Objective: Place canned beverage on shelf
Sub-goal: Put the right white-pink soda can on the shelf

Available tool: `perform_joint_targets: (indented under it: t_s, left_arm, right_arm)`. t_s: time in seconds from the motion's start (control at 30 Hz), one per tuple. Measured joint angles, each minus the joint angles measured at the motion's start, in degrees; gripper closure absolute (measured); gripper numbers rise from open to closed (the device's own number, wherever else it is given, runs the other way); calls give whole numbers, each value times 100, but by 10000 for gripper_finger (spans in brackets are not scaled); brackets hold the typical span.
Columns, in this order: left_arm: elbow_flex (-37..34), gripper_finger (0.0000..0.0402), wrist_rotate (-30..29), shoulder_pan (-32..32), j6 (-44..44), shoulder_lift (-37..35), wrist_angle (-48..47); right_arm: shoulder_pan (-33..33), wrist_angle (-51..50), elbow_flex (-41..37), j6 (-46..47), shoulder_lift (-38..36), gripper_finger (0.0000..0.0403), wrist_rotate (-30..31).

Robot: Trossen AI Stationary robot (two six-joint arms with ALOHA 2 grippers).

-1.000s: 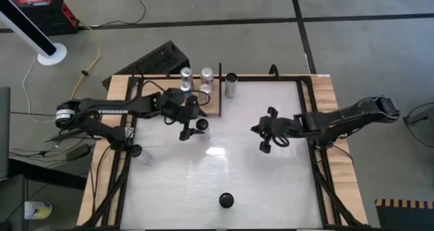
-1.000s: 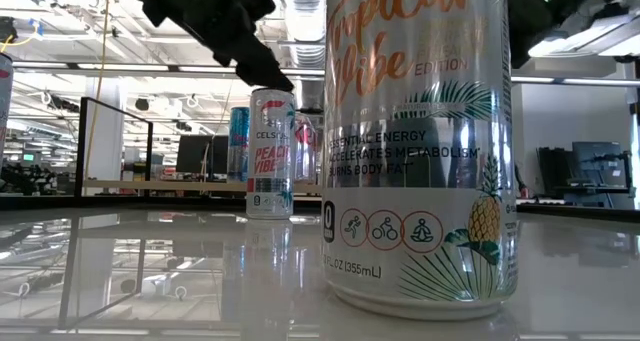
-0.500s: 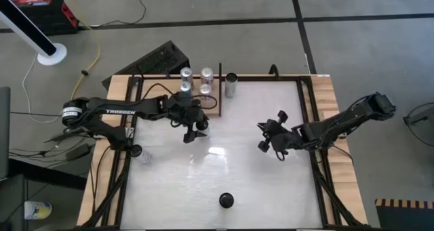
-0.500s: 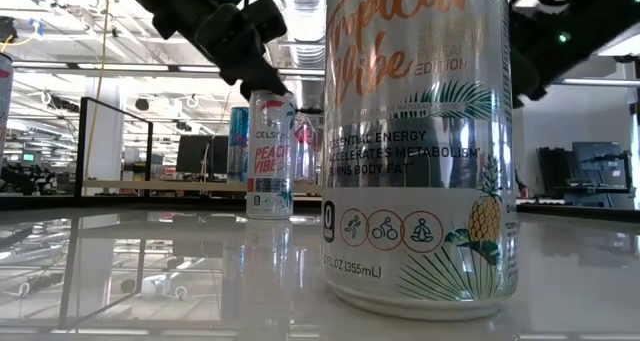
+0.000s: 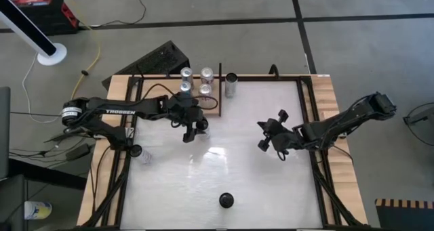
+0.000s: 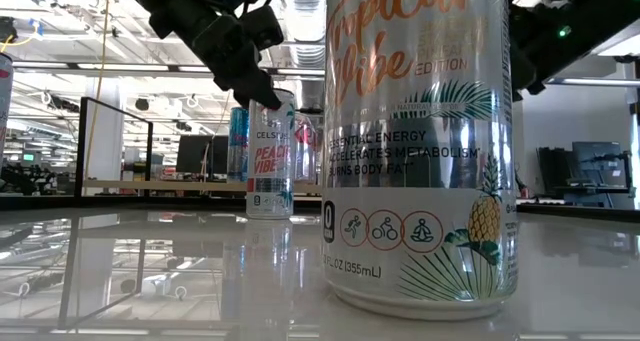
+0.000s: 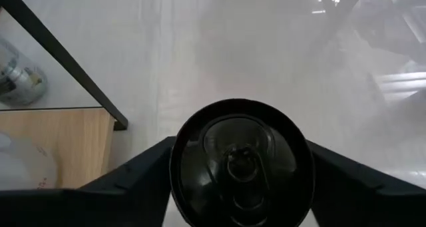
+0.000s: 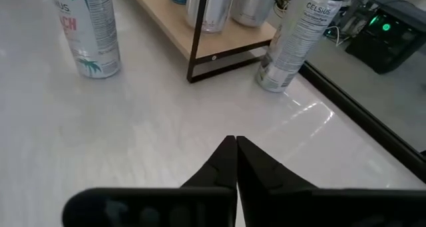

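Left gripper (image 5: pixel 194 127) over a dark-topped can (image 5: pixel 201 124) just off the shelf (image 5: pixel 214 106) corner. Four cans (image 5: pixel 186 74) on the shelf beyond it. Right gripper (image 5: pixel 270 141) well apart, across the white tabletop (image 5: pixel 258 183). Lone can (image 5: pixel 226 201) near the table's front edge.

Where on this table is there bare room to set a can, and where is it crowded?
Free: the white tabletop between the black-topped can and the left gripper. Crowded: the shelf, with four cans on it.
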Motion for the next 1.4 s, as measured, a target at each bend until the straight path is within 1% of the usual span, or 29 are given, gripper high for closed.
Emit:
perform_joint_targets:
  t_s: [0.03,0.07,0.2,0.27,0.37,0.53,0.7,0.8,0.9,1.0,1.17,1.23,1.3,1.4]
  left_arm:
    - [0,159,-2,0,2,0,-1]
    - [0,168,-4,0,2,-1,-3]
    - [0,168,15,0,20,-90,-94]
    - [2,168,17,0,27,-258,-279]
    - [184,168,-24,0,169,-686,-898]
    - [332,168,-374,30,529,-1646,-1793]
    - [324,168,-475,375,856,-2543,-2651]
    - [207,168,-469,786,1092,-2895,-2784]
    - [148,168,-342,1343,1388,-3055,-2783]
    - [90,168,53,2041,1711,-2998,-2841]
    - [83,168,676,3215,2140,-2608,-3057]
    - [83,168,1070,3638,2308,-2501,-3004]
    - [83,168,1462,3992,2394,-2413,-2915]
    - [83,168,1880,4355,2479,-2346,-2948]
  right_arm:
    - [-1,4,0,0,0,375,0]
    - [1,4,0,0,0,373,0]
    - [1,13,0,0,0,370,-2]
    - [1,21,0,0,2,372,-2]
    - [1,21,0,2,8,377,-7]
    - [1,21,-1,76,9,375,-30]
    - [1,54,0,111,9,370,-70]
    - [0,133,0,111,9,374,-74]
    - [1,161,0,111,9,378,-98]
    - [1,171,0,111,9,377,-160]
    - [1,194,0,109,9,369,-162]
    - [1,192,0,109,9,370,-164]
    - [1,190,0,107,9,373,-166]
    - [1,181,0,105,9,377,-166]
